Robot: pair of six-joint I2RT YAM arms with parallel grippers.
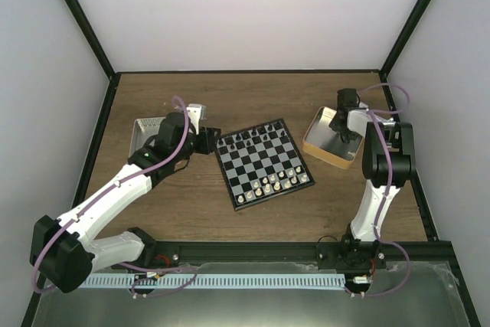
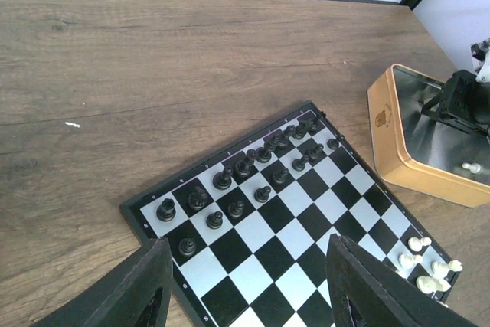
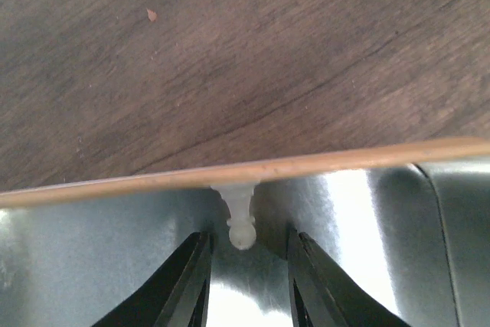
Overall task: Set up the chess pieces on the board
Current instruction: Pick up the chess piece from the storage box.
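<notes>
We log bright, even light, soft shadows. Glare whitens the floor of the tan tray (image 3: 360,204). The board (image 2: 256,262) reads sharp, the right-wrist close-up a little softer.

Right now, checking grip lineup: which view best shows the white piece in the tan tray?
Right wrist: the white piece sits large, against the tray wall, between the fingers. Left wrist shows only a white speck, maybe it; the top view doesn't resolve it.
</notes>
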